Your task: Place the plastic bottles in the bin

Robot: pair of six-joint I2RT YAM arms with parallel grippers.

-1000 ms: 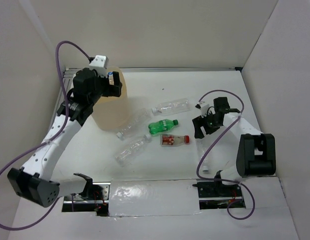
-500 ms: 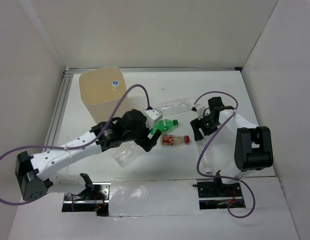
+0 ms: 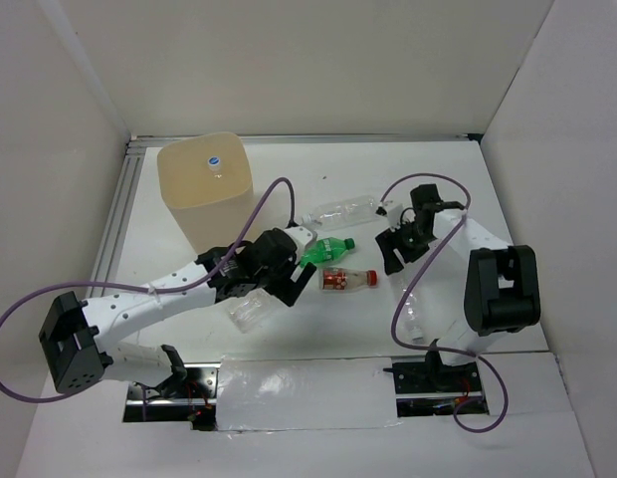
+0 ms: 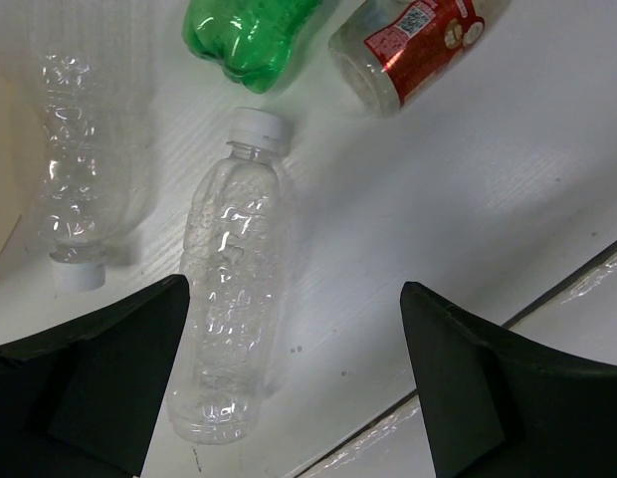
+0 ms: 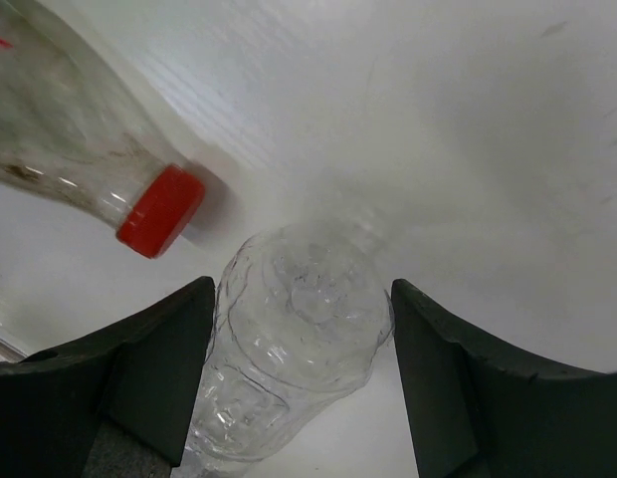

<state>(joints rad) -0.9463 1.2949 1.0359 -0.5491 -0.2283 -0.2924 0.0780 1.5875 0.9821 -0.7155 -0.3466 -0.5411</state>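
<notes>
Beneath your left pincer (image 4: 294,294) the clear bottle (image 4: 229,299) lies with its cap pointing away; jaws wide open, empty. Your right pincer (image 5: 301,289), closed, grips another bottle (image 5: 299,349)

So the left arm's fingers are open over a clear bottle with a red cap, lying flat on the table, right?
Not quite: the cap is white, not red. The left wrist view shows the left fingers open over the clear bottle, which lies flat on the table. The red-labelled bottle is a separate one, further off.
</notes>
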